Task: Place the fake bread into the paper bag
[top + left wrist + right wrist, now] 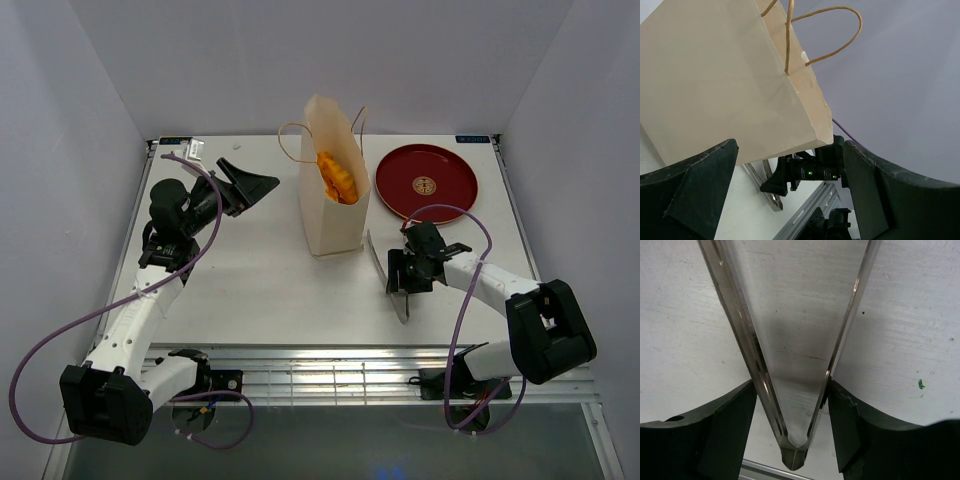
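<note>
The paper bag stands upright mid-table, its top open. Golden-orange fake bread shows inside its mouth. My left gripper is open and empty, left of the bag and apart from it. In the left wrist view the bag fills the space beyond my wide-spread left gripper. My right gripper sits low on the table right of the bag, opening around metal tongs. In the right wrist view my right gripper opens around both arms of the tongs near their hinge.
A dark red round plate lies at the back right with nothing on it. A small white tag is on the left arm's wrist. White walls enclose the table on three sides. The right arm shows beyond the bag.
</note>
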